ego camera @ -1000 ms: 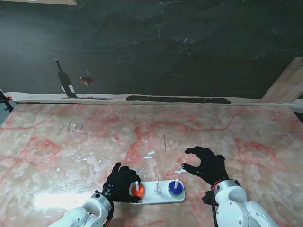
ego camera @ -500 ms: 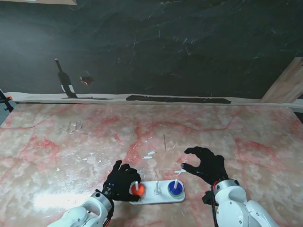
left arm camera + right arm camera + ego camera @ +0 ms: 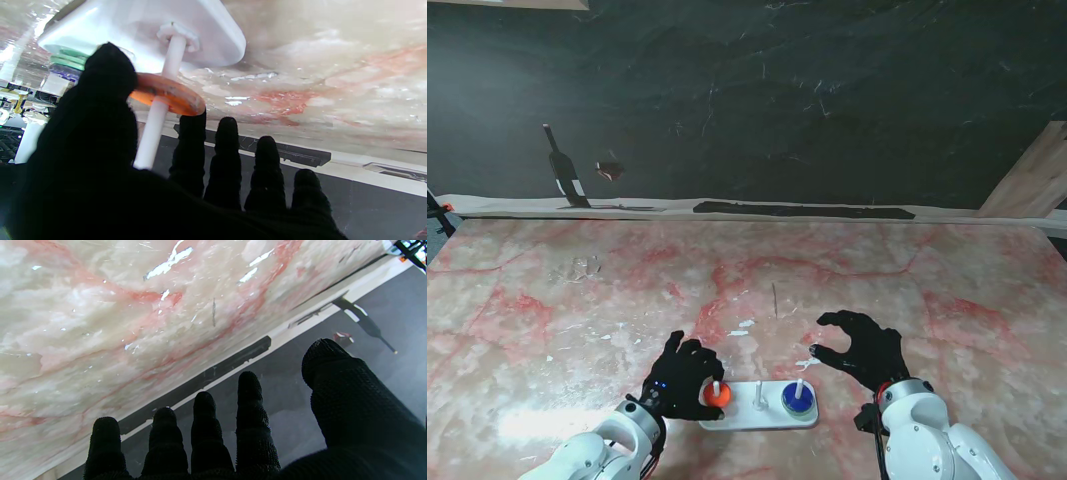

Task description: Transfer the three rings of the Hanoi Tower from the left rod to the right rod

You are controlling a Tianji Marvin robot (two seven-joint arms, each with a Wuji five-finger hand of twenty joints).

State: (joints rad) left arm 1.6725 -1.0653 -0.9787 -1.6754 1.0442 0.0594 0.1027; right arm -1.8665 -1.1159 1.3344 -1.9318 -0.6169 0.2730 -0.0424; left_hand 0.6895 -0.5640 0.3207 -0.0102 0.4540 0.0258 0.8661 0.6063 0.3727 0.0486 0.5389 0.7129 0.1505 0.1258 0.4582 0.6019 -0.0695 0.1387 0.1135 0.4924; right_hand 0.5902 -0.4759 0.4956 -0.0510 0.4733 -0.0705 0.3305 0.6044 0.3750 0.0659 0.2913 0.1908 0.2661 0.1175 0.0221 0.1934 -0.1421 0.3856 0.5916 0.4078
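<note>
The left hand is pinching the orange ring partway up the left rod of the white base, while the right hand is hovering empty, fingers spread, beyond the blue and green rings on the right rod.

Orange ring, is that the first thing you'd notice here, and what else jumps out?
Yes: the orange ring stands out, partway up the left rod of the white base, pinched by the black-gloved left hand. On the right rod sits a blue ring on a green one. The right hand hovers open just beyond that end, holding nothing.
</note>
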